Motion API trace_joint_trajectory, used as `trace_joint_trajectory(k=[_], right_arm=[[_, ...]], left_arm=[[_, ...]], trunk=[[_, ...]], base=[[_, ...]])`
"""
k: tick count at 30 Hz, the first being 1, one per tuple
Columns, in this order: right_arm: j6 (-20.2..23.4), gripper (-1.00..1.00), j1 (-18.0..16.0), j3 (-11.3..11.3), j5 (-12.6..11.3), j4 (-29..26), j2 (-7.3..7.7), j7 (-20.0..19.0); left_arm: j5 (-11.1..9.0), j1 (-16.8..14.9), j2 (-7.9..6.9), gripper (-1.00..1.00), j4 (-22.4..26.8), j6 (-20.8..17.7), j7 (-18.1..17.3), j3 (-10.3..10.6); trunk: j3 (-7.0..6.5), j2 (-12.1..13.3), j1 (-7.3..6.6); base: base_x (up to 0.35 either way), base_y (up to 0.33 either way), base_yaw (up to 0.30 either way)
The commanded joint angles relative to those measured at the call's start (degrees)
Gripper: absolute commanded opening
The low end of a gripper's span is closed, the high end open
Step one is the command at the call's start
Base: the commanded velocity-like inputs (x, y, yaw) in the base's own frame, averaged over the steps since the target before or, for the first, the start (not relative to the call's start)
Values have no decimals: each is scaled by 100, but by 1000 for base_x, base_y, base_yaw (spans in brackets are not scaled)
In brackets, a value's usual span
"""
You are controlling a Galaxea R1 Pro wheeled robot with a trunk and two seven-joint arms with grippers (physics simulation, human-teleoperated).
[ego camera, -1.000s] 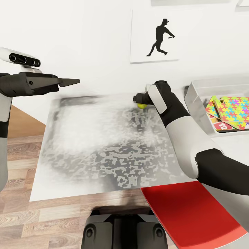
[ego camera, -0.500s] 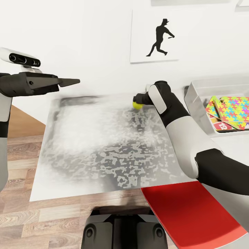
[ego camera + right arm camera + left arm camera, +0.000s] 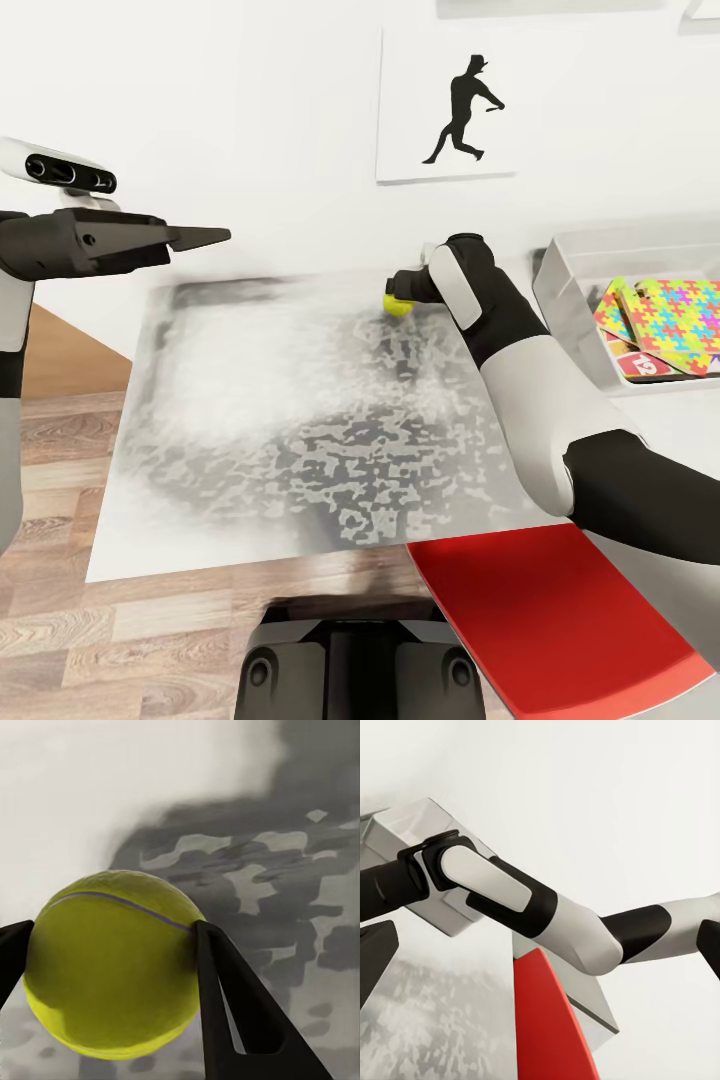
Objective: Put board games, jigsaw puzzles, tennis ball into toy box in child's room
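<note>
Over the mottled grey table (image 3: 300, 420), well left of the toy box (image 3: 575, 300), the right gripper (image 3: 398, 293) pinches the tennis ball (image 3: 112, 964) — one dark finger (image 3: 232, 1012) pressed to each side. The left gripper (image 3: 205, 237) hangs apart, fingers wide open.

Right tool (image 3: 397, 293) with tennis ball (image 3: 398, 304) above mottled table (image 3: 300, 420), near toy box (image 3: 575, 290).
</note>
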State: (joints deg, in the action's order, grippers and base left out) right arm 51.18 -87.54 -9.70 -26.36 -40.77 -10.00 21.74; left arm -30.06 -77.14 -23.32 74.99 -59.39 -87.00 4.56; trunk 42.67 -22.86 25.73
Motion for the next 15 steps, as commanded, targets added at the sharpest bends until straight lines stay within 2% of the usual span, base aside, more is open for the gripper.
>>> trace_joint_trajectory(k=[1,15], right_arm=[[-5,-100,0,-11,-159,8,0,67],[-21,-100,0,-6,-158,-1,0,67]], left_arm=[[-9,-5,-6,100,-2,-61,-21,12],[-7,-9,-6,100,-3,-61,-23,6]], trunk=[[8,-6,5],[8,-6,5]], base=[[0,0,0],[0,0,0]])
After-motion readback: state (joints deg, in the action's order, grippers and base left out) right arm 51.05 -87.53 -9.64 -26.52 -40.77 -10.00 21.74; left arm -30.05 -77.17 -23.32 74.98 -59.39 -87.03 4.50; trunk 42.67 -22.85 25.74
